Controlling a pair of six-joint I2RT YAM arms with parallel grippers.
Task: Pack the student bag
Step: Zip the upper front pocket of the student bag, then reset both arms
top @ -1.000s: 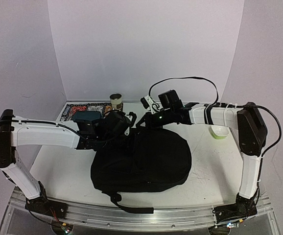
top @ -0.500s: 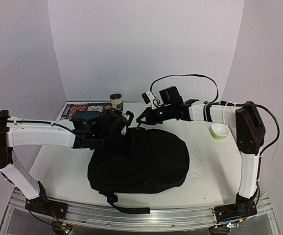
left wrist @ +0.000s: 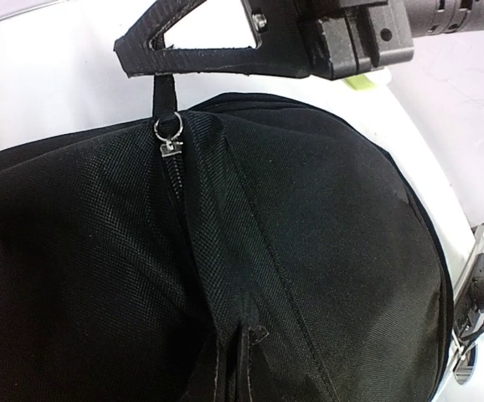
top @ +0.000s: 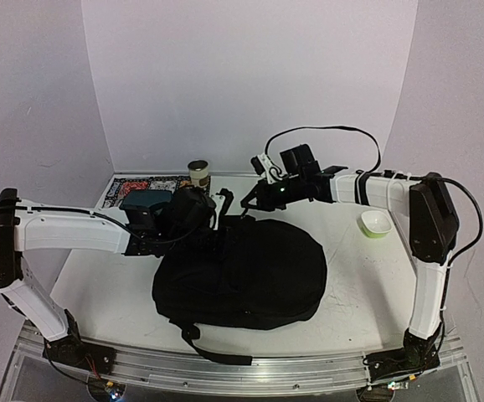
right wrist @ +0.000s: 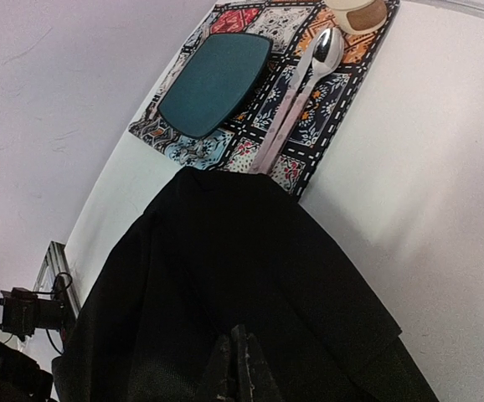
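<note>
Student bag (top: 250,272), a large floppy black fabric backpack, lies flat mid-table on the white table (top: 351,276), closer to the near edge. Shifted slightly toward the left edge within the last second, far rim tugged up by the right gripper (left wrist: 167,60), now higher and nearer the far edge. Jaws pinched shut on the black zip pull tab (left wrist: 165,90), drawn taut above its metal ring (left wrist: 168,126). Clamped narrow on a fold of bag fabric beside the zip: the left gripper (top: 217,216), bracing. Probably zip work under way, opening or closing unclear. Long axis roughly parallel to the near edge, rounded end toward the right edge, zip rim toward the far edge, shoulder strap (top: 217,352) trailing nearward.
</note>
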